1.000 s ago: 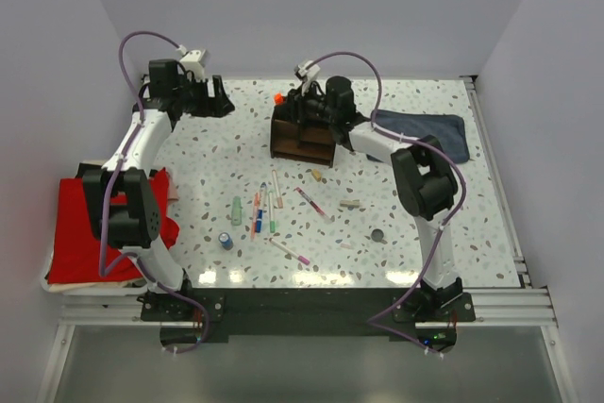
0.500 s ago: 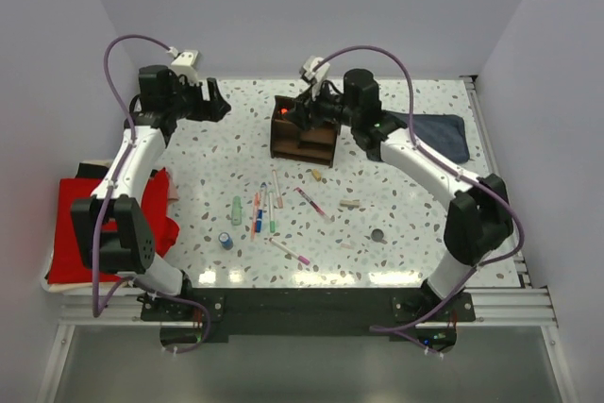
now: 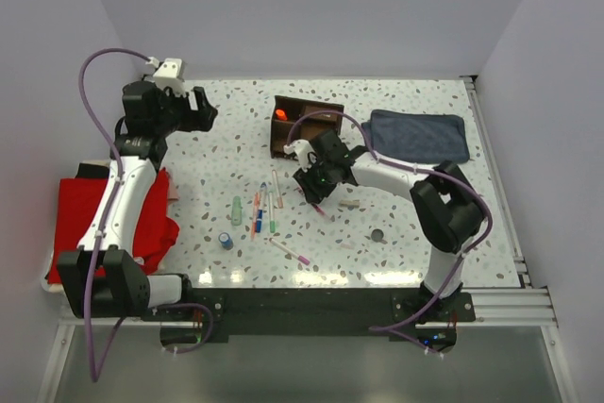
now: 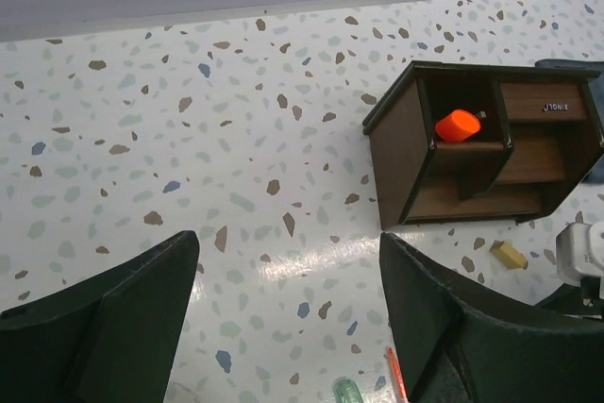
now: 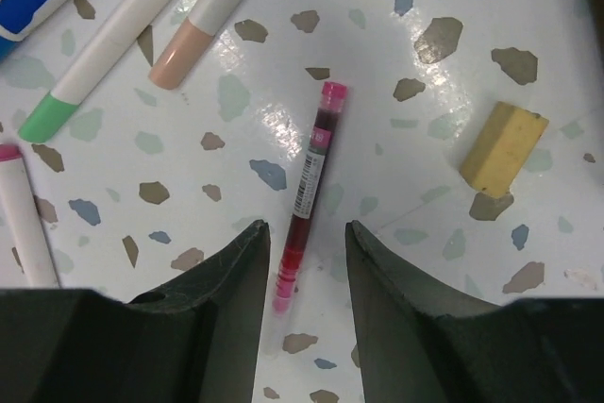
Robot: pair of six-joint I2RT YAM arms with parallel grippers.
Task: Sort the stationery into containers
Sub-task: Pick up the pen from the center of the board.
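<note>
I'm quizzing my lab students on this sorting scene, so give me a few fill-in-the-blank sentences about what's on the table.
1. The right tool, astride one end of the pink-capped pen, is ____.
2. The item visible in the wooden organizer is ____ in colour.
3. In the top view, the blue-grey cloth lies to the organizer's ____.
Missing words: open; orange; right.

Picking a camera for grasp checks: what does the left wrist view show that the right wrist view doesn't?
Left wrist only: the wooden organizer with the orange highlighter inside. Right wrist only: a dark red pen straddled by the open right hand, plus white markers. Both: the speckled table and, probably, the same tan eraser.
</note>
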